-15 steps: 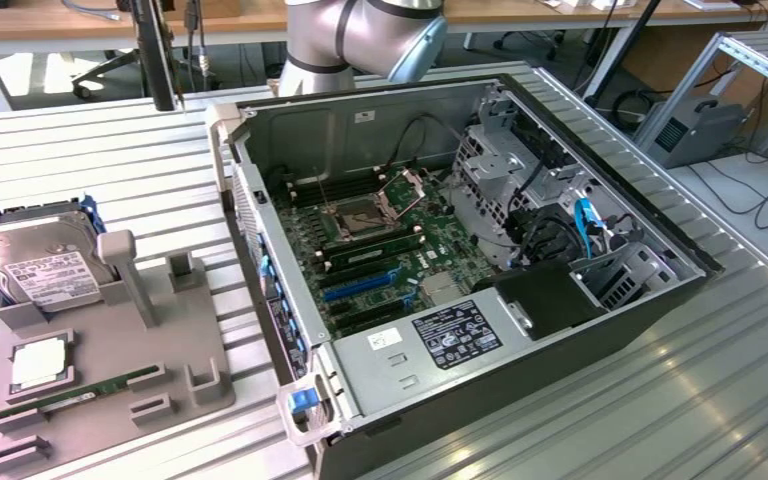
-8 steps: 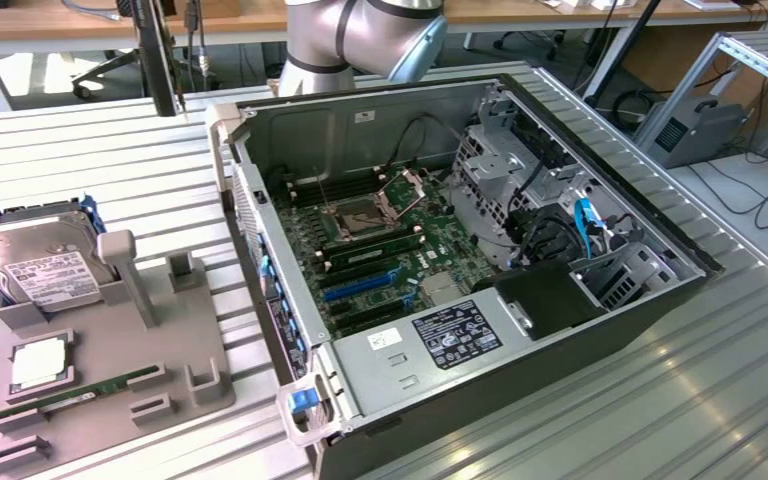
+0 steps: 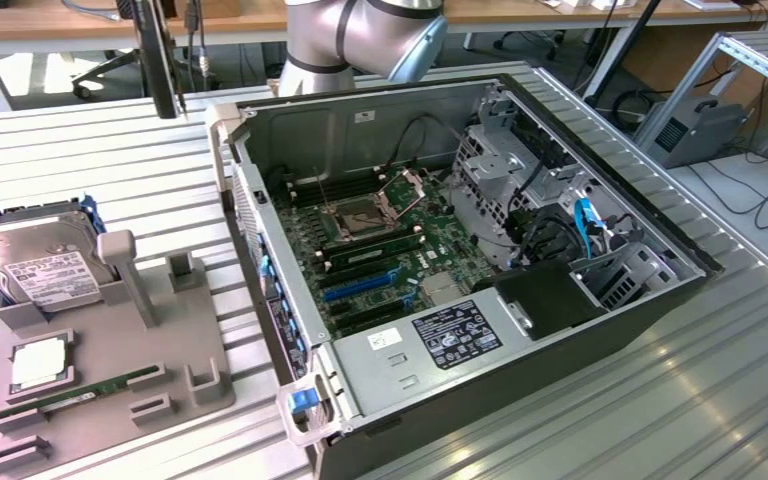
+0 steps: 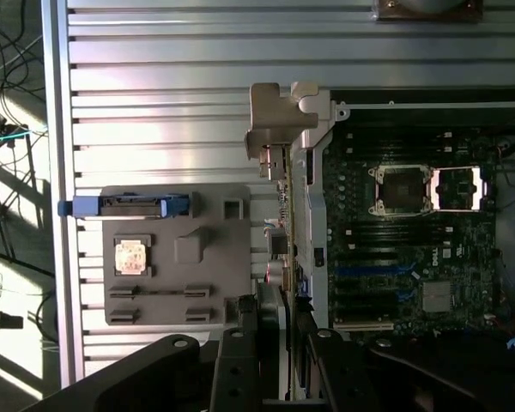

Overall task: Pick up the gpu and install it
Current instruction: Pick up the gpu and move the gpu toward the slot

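Since the slatted aluminium table [image 3: 704,400] gives a flat bed, the black steel tower case [image 3: 558,360] lies on it on its side with the panel off. That turns the green motherboard [image 3: 384,250] upward, so a card can go in from above. The grey jointed robot arm [image 3: 357,35] rises from the far side of the case.

On the exterior view's left sits the grey plastic fixture tray [image 3: 117,345], which keeps each part in a known pocket. The silver hard drive with the white label [image 3: 44,265] leans at its far end. The thin green RAM stick [image 3: 84,392] lies in a near groove, with the square silver processor chip [image 3: 40,365] just beside it.

From the wrist view I judge that the black two-fingered gripper [image 4: 276,309] hangs high over the case wall nearest the tray. Its fingers are pressed against a thin dark slab seen edge-on, which I take to be the gpu [image 4: 283,343]. It seems to be carried on edge so that its connector points down. The blue expansion slots [image 3: 357,288] on the motherboard carry no card yet.
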`<state>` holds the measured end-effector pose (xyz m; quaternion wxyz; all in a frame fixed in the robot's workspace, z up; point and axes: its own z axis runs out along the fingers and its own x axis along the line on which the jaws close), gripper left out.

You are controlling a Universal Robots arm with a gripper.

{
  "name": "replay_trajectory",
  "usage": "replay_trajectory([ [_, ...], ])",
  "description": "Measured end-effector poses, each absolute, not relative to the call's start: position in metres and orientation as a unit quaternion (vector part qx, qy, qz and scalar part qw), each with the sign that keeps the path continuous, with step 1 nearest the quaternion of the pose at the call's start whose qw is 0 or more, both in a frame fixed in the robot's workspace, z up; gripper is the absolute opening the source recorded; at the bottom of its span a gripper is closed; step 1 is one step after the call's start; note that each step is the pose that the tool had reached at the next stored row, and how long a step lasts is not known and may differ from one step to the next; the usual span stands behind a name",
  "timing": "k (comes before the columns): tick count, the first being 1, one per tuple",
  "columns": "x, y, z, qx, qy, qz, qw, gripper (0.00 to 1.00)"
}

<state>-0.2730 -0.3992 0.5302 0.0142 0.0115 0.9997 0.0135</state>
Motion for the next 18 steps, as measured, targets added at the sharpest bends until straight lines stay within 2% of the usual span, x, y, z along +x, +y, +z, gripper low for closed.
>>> replay_trajectory([
  [18, -0.235, -0.415, 0.509, 0.011, 1.0, 0.014, 0.014, 0.27],
])
